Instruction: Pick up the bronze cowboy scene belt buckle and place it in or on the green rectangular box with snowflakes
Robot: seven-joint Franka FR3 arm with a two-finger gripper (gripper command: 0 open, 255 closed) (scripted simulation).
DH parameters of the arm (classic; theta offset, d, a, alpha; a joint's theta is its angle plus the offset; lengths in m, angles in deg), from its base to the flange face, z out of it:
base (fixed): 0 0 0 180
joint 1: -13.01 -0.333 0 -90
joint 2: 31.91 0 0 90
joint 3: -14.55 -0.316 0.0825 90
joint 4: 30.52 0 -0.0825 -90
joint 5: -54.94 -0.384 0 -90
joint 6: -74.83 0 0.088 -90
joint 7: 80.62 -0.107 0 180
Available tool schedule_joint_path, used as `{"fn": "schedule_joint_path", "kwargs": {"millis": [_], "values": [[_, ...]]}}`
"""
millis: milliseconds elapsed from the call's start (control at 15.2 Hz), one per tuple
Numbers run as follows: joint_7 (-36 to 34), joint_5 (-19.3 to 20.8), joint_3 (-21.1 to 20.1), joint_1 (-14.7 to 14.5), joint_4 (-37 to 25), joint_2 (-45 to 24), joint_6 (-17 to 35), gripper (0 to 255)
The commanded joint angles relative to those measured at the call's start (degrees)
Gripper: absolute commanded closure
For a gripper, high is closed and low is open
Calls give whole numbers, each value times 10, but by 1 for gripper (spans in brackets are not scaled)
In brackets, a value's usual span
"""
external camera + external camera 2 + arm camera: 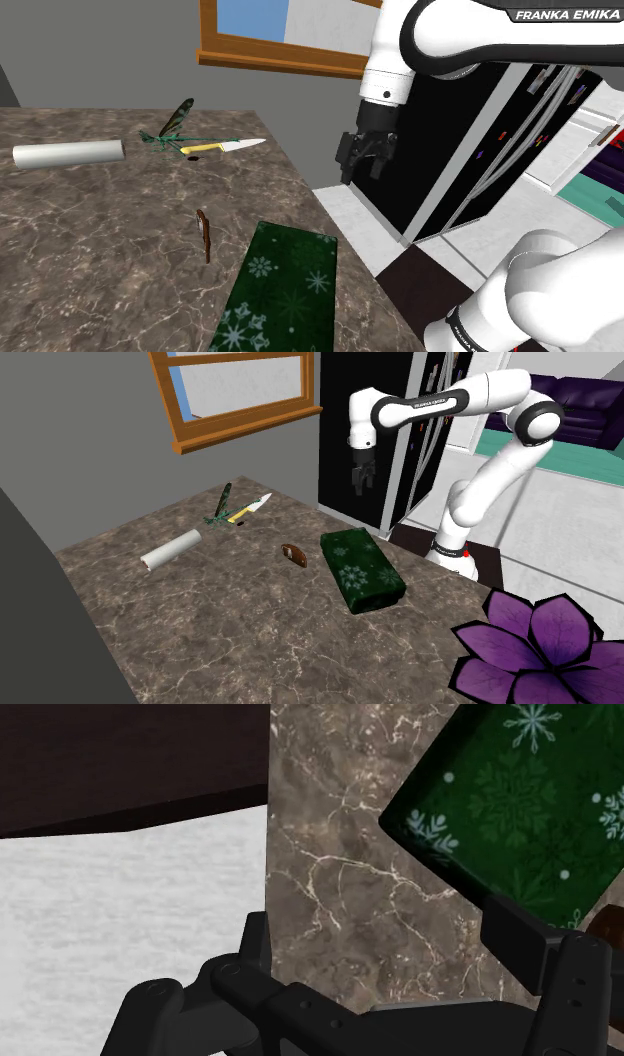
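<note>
Pincer [385,966]: fingers [255,936] spread, nothing between them. It hangs high, past the far end of the green box [362,569] and over the counter [250,622] edge. The wrist view looks down on the box's corner and the pale floor [120,894] beyond that edge.

Buckle [295,553]: small brown oval, low on the counter just beside the box's long side and not touching it. From the shoulder view it reads as a thin dark sliver [204,235].

Handling (judgement): rigid, thin, probably dense for its size and slick-faced. It stands on its edge, so take it across the narrow width with the fingertips brought right down to the counter. Risk: it skates or tips out of a shallow pinch. Not fragile. The box's top is broad and flat, an easy target.

Surface: brown-grey marbled counter with white veins, hard and smooth. Farther from the box than the buckle lie a white cylinder [170,551] and a yellow-handled knife [250,507].

Room: wood-framed window [240,397] in a grey wall beyond the box's far end, with a tall black cabinet [385,442] next to it. Purple flower [530,642] off the box's near end.
</note>
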Motion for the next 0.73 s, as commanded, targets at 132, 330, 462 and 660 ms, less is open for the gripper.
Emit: {"fn": "schedule_joint_path", "kwargs": {"millis": [132,330,462,660], "values": [[-50,-5,-40,-12,-43,-77,38,0],[-85,3,-65,-20,-83,-137,60,0],[-110,11,-80,-25,-114,-180,72,0],[-148,30,-99,-36,-165,-246,85,0]]}}
